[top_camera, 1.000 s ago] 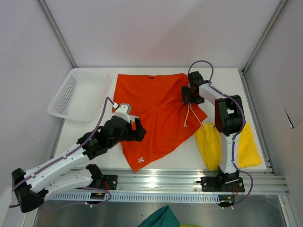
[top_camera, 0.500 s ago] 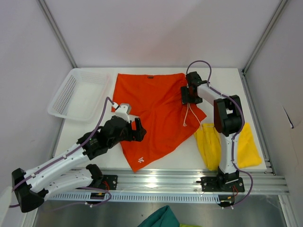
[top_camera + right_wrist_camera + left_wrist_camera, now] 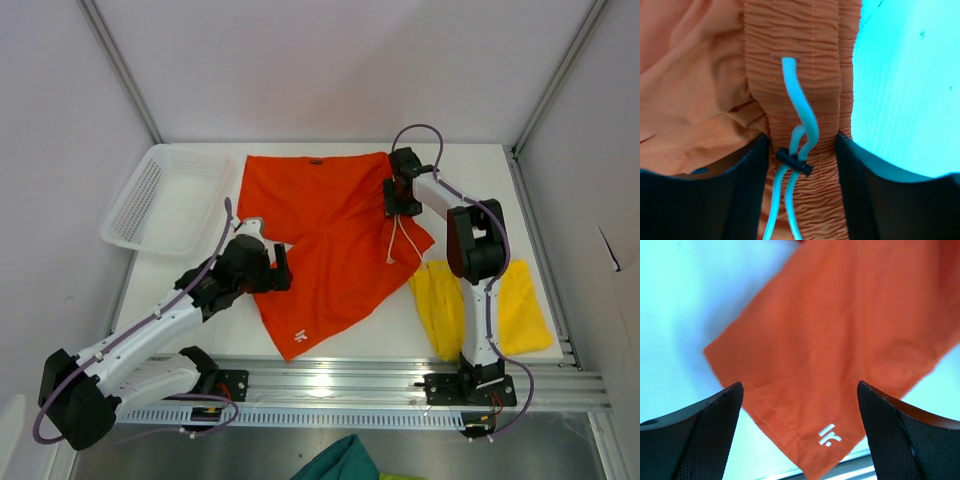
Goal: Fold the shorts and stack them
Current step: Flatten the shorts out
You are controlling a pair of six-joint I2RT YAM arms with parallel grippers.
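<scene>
Orange-red shorts (image 3: pixel 335 225) — right gripper (image 3: pixel 802 152) closing on waistband, left gripper (image 3: pixel 799 390) spread over hem

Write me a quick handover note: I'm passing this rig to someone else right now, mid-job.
Right gripper closing on the orange shorts' waistband beside the drawstring, at the far side.
Left gripper open, above the near leg hem, holding nothing.
Yellow shorts lie apart by the right arm base, partly hidden.
Done: no finished fold, nothing stacked.
Left: fold both pairs, stack them.
</scene>
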